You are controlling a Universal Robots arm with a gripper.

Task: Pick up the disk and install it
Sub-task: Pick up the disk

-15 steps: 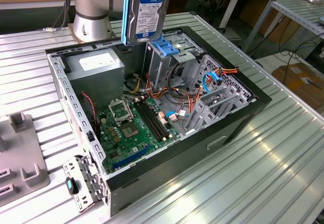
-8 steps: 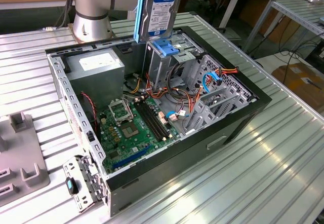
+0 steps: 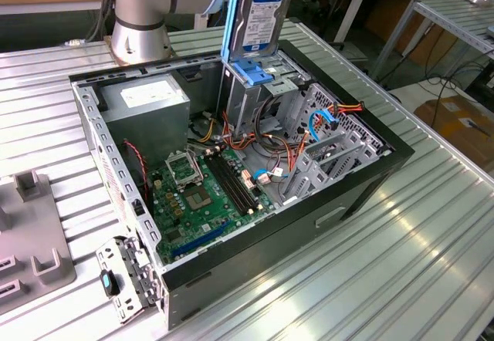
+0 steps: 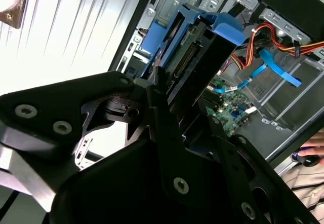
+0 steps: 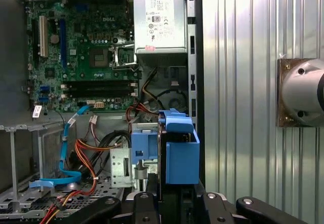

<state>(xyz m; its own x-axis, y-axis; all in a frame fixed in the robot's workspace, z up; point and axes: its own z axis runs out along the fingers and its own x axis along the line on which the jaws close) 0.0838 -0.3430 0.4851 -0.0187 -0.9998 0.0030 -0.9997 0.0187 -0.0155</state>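
The black 2-fingered gripper (image 4: 186, 100) is clamped on the flat, grey metal, white-labelled disk (image 3: 261, 13), which sits in bright blue plastic carrier rails. It holds the disk upright over the far corner of the open black computer case (image 3: 363, 194), near the arm's silver base (image 3: 139, 25). The disk hangs directly above the tall bare-metal drive cage (image 3: 247, 102) and its blue plastic bracket (image 3: 253, 71); I cannot tell whether they touch.

I judge the pick-up done and the installing in hand, with the disk not yet seated. Seating calls for the rails squared to the cage guides and a straight descent clear of the orange and blue cables (image 3: 324, 121).

The case lies on a ribbed aluminium table (image 3: 386, 279), with a grey moulded fixture (image 3: 31, 225) at the table's edge on the exterior view's left. Cardboard boxes (image 3: 455, 121) sit on the floor beyond.
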